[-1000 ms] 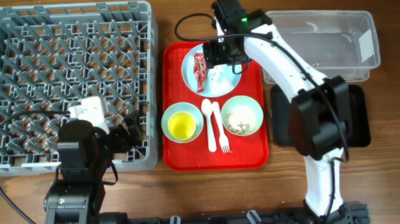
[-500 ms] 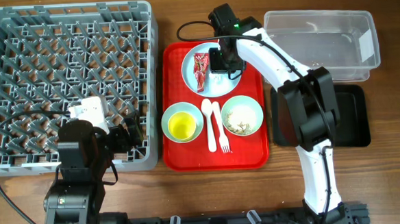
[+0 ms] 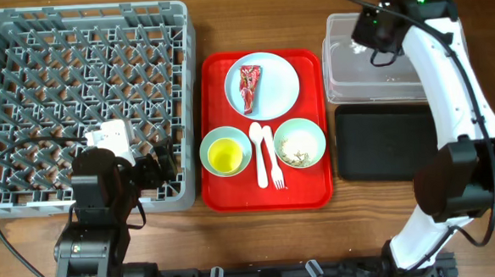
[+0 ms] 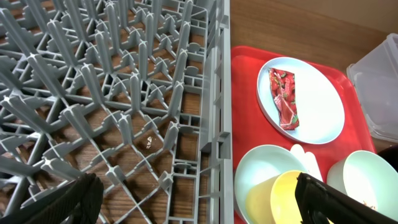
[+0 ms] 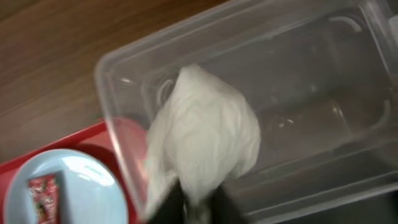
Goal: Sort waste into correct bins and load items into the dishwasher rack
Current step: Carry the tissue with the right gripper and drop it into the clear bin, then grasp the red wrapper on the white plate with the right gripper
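My right gripper (image 5: 199,208) is shut on the crumpled white napkin (image 5: 208,140), which hangs over the back-left part of the clear tub (image 5: 298,93). From overhead the right gripper (image 3: 368,46) is above the tub's (image 3: 372,85) back left corner. The red wrapper (image 3: 250,87) lies on the white plate (image 3: 277,88). A yellow cup (image 3: 225,157) sits in one mint bowl, and crumbly scraps (image 3: 299,149) lie in the other bowl (image 3: 313,133). The spoon (image 3: 259,151) and fork (image 3: 274,158) rest between them. My left gripper (image 4: 199,202) hangs open over the grey rack's (image 3: 84,88) front right corner.
The red serving tray (image 3: 267,197) holds the dishes between the rack and the bins. The black tray (image 3: 388,140) lies just in front of the clear tub. The right arm reaches over the table's right side.
The right arm has swung from the plate to above the clear tub, carrying the napkin off the plate. The left arm has not moved.
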`<state>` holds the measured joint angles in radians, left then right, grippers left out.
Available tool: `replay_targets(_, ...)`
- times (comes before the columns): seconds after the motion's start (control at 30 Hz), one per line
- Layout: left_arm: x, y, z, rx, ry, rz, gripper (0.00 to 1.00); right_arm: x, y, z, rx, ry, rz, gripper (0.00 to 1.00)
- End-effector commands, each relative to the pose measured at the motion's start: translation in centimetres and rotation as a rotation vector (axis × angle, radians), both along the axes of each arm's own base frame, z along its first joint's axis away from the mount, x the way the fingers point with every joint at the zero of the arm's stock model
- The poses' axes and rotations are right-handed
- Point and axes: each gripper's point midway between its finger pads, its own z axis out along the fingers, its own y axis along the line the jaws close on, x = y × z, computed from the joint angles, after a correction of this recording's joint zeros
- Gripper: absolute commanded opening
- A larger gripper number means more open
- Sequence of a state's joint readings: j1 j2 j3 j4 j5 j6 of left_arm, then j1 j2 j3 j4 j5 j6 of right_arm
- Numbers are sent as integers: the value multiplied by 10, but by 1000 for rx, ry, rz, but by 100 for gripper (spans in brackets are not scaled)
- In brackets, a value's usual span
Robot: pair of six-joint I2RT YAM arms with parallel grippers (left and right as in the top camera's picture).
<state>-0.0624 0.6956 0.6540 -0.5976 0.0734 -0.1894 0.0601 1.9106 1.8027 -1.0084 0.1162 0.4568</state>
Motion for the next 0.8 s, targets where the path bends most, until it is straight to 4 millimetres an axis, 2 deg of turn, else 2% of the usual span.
replay_targets(0.0,2,0,9,-11,-20,5,100,2,0,-14,21,18,-8,34)
replay_targets(0.03,2,0,9,-11,-20,5,100,3,5,-7,25,5,45,46)
replay_targets(0.07,2,0,9,-11,-20,5,100,5,12,1,44,-14,86,53)
replay_targets(0.17,1,0,8,-11,-17,5,100,7,50,48,140,-143,196,57)
replay_targets(0.2,1,0,8,-11,-17,5,100,5,78,65,165,-195,283,61)
replay_targets(0.23,1,0,8,-11,-17,5,100,2,100,72,170,-217,328,63)
replay_targets(0.3,1,0,8,-11,-17,5,100,-4,144,69,171,-221,403,70)
replay_targets(0.37,1,0,8,-11,-17,5,100,-8,181,52,164,-195,428,71)
replay_targets(0.4,1,0,8,-11,-17,5,100,-12,210,36,165,-170,481,73)
replay_targets(0.47,1,0,8,-11,-16,5,100,-16,238,10,160,-128,532,73)
replay_targets(0.53,1,0,8,-11,-16,5,100,-21,263,-28,140,-67,573,74)
replay_targets(0.57,1,0,8,-11,-16,5,100,-21,270,-53,110,-30,548,74)
replay_targets(0.67,1,0,8,-11,-15,5,100,-26,276,-106,69,64,534,74)
replay_targets(0.77,0,0,7,-10,-7,5,100,-29,259,-138,6,132,435,74)
